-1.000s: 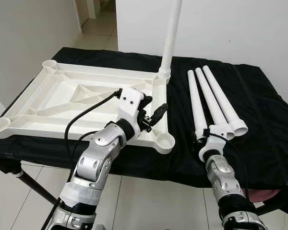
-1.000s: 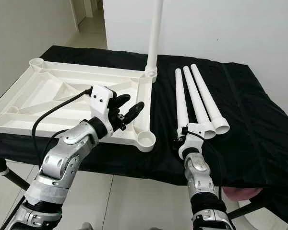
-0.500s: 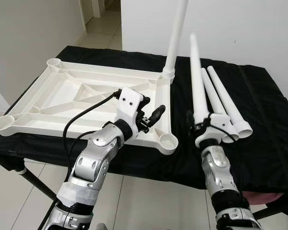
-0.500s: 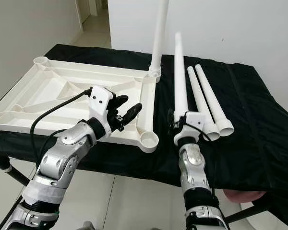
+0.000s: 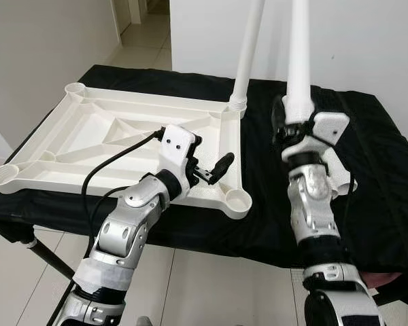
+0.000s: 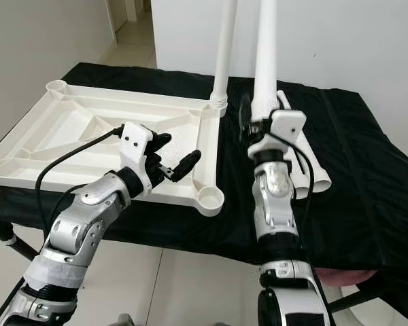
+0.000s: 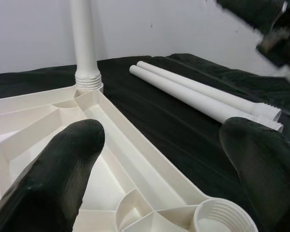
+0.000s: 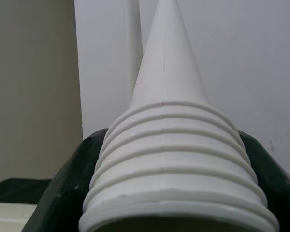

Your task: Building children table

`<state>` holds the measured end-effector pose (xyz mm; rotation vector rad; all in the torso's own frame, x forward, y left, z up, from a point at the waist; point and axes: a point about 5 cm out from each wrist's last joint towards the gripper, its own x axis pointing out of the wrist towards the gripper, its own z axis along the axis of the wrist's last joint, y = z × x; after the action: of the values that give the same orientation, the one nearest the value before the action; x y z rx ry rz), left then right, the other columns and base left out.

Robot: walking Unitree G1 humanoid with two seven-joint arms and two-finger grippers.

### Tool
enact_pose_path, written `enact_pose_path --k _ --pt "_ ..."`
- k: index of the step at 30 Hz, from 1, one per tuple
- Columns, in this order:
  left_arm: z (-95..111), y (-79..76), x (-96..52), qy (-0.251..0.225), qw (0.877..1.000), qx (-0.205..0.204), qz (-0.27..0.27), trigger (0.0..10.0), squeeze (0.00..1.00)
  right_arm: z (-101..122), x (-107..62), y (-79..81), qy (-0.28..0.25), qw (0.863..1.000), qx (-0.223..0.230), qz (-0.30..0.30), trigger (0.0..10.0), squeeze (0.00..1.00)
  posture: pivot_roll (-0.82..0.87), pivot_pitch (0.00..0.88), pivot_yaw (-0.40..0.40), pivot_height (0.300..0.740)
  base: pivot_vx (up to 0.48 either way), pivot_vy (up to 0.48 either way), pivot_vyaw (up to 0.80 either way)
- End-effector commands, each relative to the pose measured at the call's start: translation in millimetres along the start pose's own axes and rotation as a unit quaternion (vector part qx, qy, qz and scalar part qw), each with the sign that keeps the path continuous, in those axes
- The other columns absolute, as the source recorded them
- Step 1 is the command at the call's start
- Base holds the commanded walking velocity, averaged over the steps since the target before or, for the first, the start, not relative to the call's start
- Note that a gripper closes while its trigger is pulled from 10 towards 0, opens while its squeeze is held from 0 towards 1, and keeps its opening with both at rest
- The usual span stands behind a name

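Observation:
A white table top (image 5: 102, 132) lies upside down on the black-covered table (image 5: 381, 163). One white leg (image 5: 248, 54) stands screwed into its far right corner socket. My right gripper (image 5: 298, 125) is shut on a second leg (image 5: 300, 54) and holds it slanting forward and up above the cloth, right of the table top. In the right wrist view, this leg's threaded end (image 8: 174, 159) sits between the black fingers (image 8: 63, 193). Two more legs (image 7: 208, 104) lie on the cloth. My left gripper (image 5: 211, 159) hovers open over the table top's right rail, just behind the near right socket (image 5: 239, 199).
Other corner sockets show at the near left (image 5: 1, 178) and far left (image 5: 75, 88). The black cloth hangs over the table's front edge. A white wall (image 5: 367, 41) stands close behind, and a tiled floor (image 5: 190, 285) lies below.
My right gripper has lifted one leg off the cloth and tipped it from lying flat to a forward-and-up slant. The left arm has barely moved.

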<state>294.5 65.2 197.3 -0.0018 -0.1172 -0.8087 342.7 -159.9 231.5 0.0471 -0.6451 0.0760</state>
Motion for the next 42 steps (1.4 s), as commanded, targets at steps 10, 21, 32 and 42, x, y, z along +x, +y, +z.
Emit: enact_pose_path --k 10,21,32,42 --pt "11 20.2 -8.2 0.002 0.998 -0.051 -0.026 10.0 0.0 28 11.6 24.7 -0.079 0.992 -0.024 0.091 10.0 0.0 -0.03 0.0 0.024 0.74 0.0 0.0 0.0" --pt "24 41.8 -15.6 -0.006 0.992 -0.112 -0.053 10.0 0.0 18 -5.5 35.6 -0.045 0.985 -0.03 0.165 10.0 0.0 -0.03 0.0 0.023 0.74 0.0 0.0 0.0" --pt "36 35.2 0.6 -0.01 0.976 -0.194 -0.097 10.0 0.0 -12 -50.7 43.4 0.037 0.972 -0.036 0.229 10.0 0.0 -0.04 0.0 0.012 0.74 0.0 0.0 0.0" --pt "48 31.1 14.8 -0.021 0.947 -0.285 -0.145 10.0 0.0 -16 -67.8 52.6 0.057 0.964 -0.029 0.257 10.0 0.0 -0.07 0.0 0.026 0.74 0.0 0.0 0.0"
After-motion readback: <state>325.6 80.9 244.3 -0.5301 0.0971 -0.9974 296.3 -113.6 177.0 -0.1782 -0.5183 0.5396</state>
